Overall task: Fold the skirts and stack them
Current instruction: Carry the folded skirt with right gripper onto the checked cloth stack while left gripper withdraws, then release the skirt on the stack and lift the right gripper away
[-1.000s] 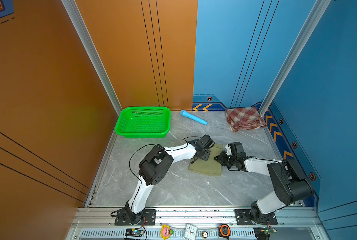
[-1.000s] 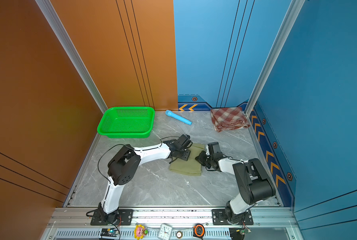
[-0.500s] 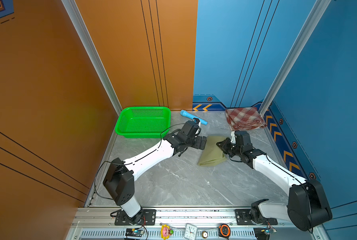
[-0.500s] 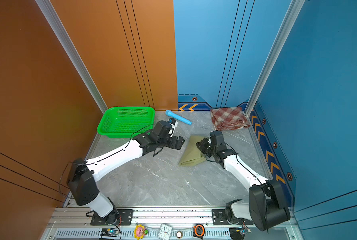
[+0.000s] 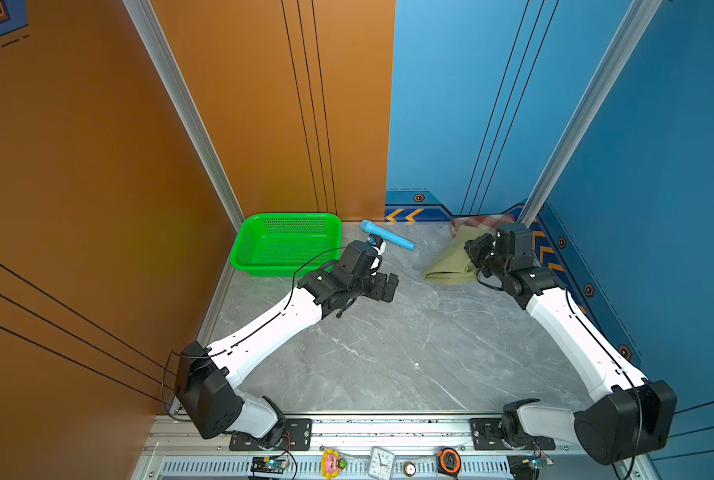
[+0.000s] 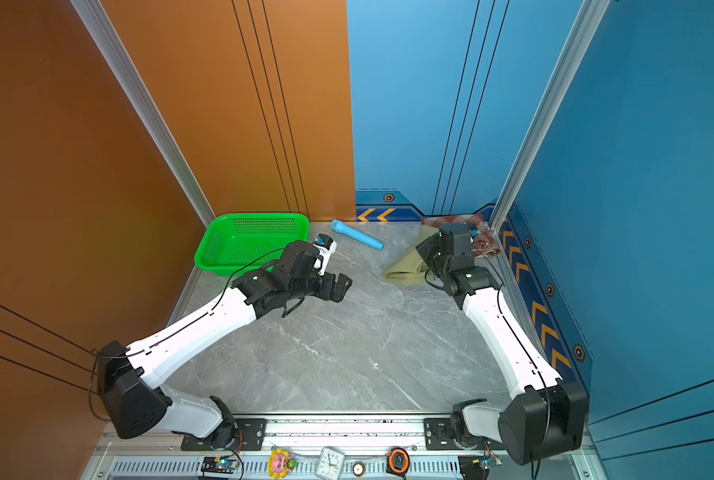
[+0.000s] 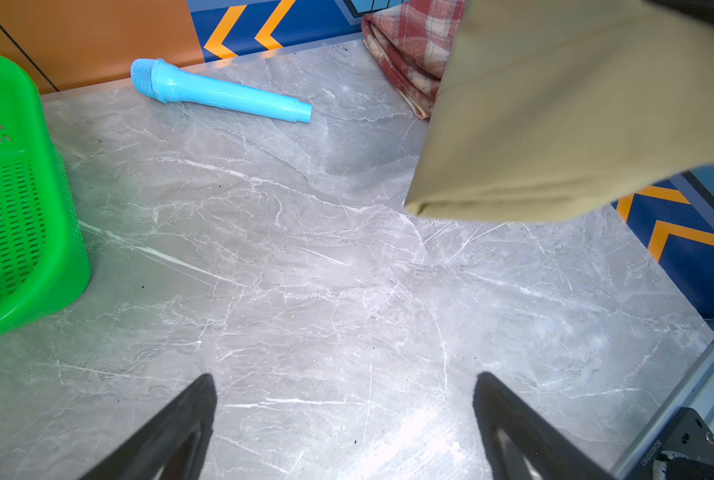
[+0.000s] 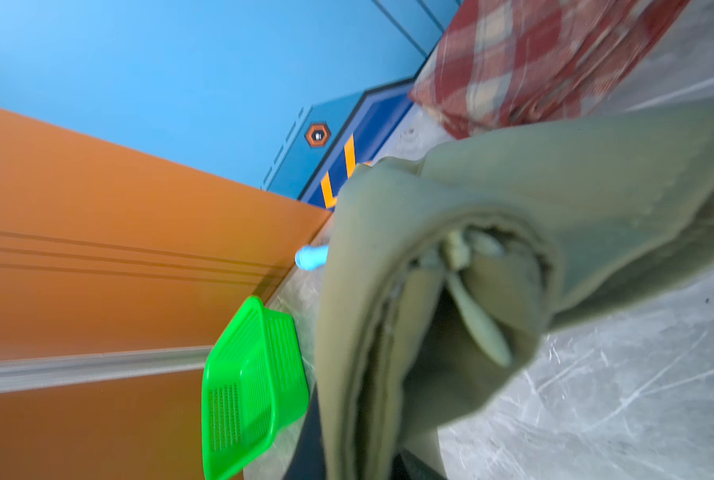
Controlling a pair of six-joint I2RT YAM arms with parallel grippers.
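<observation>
so the right gripper (image 5: pixel 476 254) had the olive skirt (image 5: pixel 446 264) clamped, near the plaid skirt (image 7: pixel 413 41) — left gripper (image 7: pixel 344 384) hung wide open

Tabletop (image 5: pixel 388 353) centre passable; green basket (image 5: pixel 263 271) far left; blue tube (image 5: pixel 388 240) far middle; olive skirt (image 5: pixel 446 262), plaid skirt (image 5: pixel 484 220) far right.

1. A bright green plastic mesh basket (image 5: pixel 293 215) stands upright at the table's back left, against the orange wall panel (image 5: pixel 97 166).
2. A light-blue plastic tube (image 5: pixel 388 240) with a rounded, textured head lies flat near the back edge. It is just right of the basket and apart from it, with its head toward the basket.
3. Both rest on a grey marble-patterned tabletop (image 5: pixel 388 353).
4. Blue wall panels (image 5: pixel 450 104) stand behind and to the right, and a dark-blue strip with orange chevrons (image 5: pixel 405 215) runs along their base.
5. On the aluminium front rail (image 5: pixel 388 426) sit a pink-and-yellow flower toy (image 5: pixel 332 463), a small white clock (image 5: pixel 380 462) and an orange-and-black tape measure (image 5: pixel 449 460).
</observation>
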